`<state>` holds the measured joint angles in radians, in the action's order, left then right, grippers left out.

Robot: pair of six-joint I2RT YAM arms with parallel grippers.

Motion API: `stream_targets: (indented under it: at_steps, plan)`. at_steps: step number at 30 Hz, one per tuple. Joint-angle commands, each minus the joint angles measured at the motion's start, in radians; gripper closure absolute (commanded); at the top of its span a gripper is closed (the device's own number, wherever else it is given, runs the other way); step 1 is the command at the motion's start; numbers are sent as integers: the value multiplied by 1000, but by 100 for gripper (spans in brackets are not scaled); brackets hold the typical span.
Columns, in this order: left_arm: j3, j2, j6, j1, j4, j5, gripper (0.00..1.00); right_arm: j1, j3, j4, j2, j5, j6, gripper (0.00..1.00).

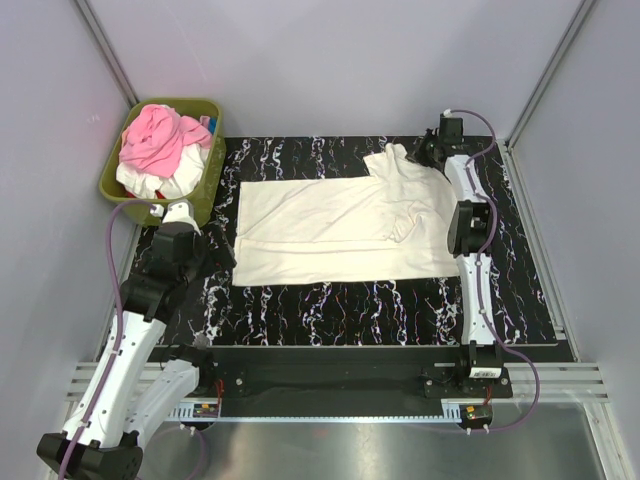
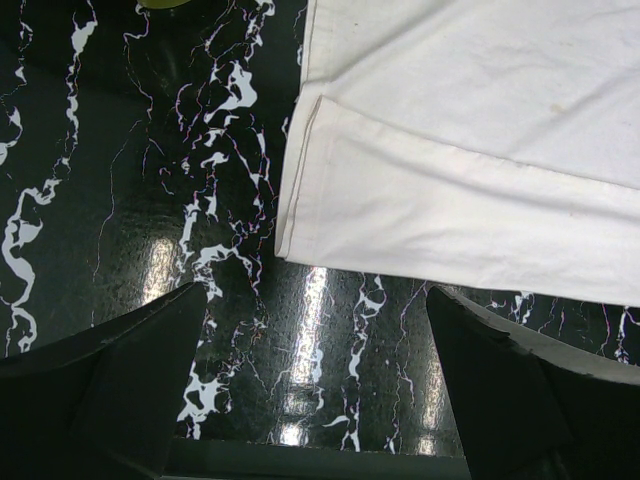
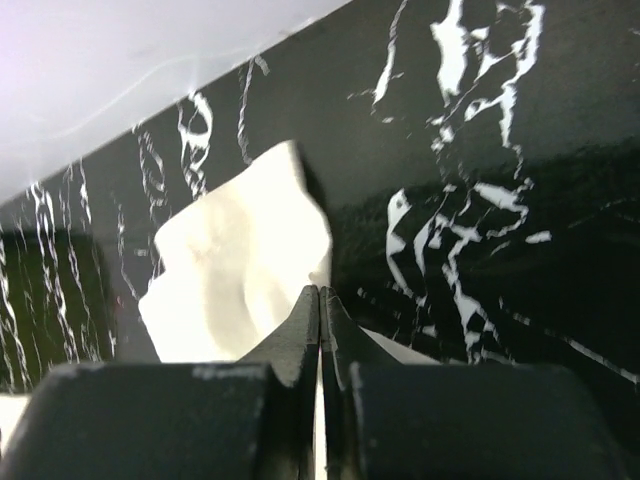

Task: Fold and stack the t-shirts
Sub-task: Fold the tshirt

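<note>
Where the black, white-veined tabletop [image 1: 330, 300] fills the middle of the top view, the cream t-shirt [image 1: 320, 225] lies spread across its centre. Its lower long side is folded in, the hem end at the left is flat and doubled, and the right end is wrinkled and drawn up into a peak toward the upper right. At the upper left an olive-green basket [image 1: 207, 190] holds a pink t-shirt [image 1: 155, 135] heaped on a white t-shirt [image 1: 165, 182]. The right claw [image 3: 319, 295], in the upper right of the top view, is clenched with fingers pressed together on a pinch of that raised cream cloth. The left claw [image 2: 315, 295] gapes wide over bare tabletop just beside the shirt's lower-left corner, touching nothing.
</note>
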<state>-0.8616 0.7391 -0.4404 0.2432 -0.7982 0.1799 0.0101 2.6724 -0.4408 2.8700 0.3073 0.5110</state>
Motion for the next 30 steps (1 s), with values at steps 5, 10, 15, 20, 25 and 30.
stream_targets:
  at_steps: [5, 10, 15, 20, 25, 30]
  plan:
    - [3, -36, 11, 2, 42, 24, 1, -87, -147, 4, -345, 85, -273, 100]
    - [4, -63, 9, 2, 45, 35, 1, -145, -334, -52, -581, 21, -391, 100]
    - [12, -60, 6, -4, 56, 35, 1, -162, -796, 14, -869, -129, -382, 100]
    - [-46, 93, -41, -19, 76, 37, 1, -162, -1231, 71, -1185, -315, -335, 100]
    - [-151, 322, -80, -19, 206, -49, 1, -160, -1393, 59, -1284, -487, -315, 100]
    - [-403, 727, -55, -24, 229, -66, 7, -160, -1358, -24, -1239, -502, -296, 100]
